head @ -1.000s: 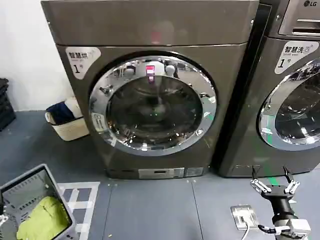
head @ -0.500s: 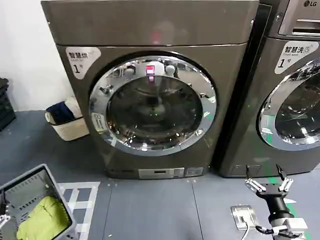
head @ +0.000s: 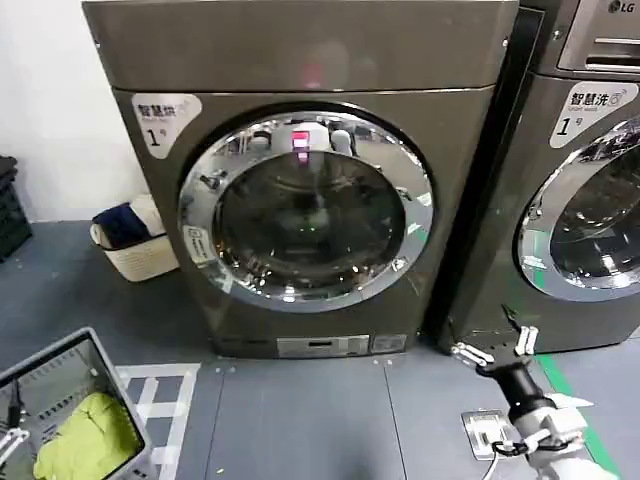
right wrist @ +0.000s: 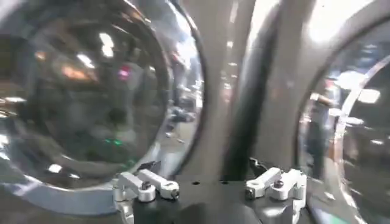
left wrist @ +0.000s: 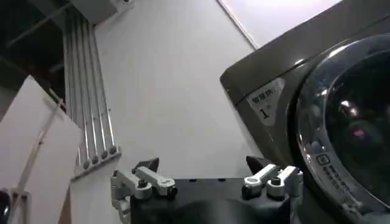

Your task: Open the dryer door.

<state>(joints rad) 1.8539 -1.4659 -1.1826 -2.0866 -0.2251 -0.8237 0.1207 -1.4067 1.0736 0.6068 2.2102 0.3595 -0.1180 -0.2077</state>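
The dryer door (head: 305, 212), a round porthole with a wide chrome rim and dark glass, sits shut on the grey-bronze machine labelled "1" (head: 160, 130). My right gripper (head: 497, 345) hovers low over the floor, in front of the gap between the two machines and right of the door, open and holding nothing. In the right wrist view the gripper (right wrist: 204, 165) faces that gap, with the dryer door (right wrist: 91, 103) to one side. My left gripper (left wrist: 203, 164) is open and parked low to the left, looking up at the dryer door (left wrist: 356, 122).
A second machine with an LG logo (head: 590, 120) stands to the right with its own chrome door (head: 590, 225). A white basket of clothes (head: 130, 245) sits by the wall. A grey basket (head: 55, 375) holds a yellow-green cloth (head: 88, 435). A metal floor plate (head: 487, 432) lies near my right arm.
My right gripper has moved left and up toward the gap between the machines, turning as it went. The dryer door has not moved, and the left arm has moved slightly right.
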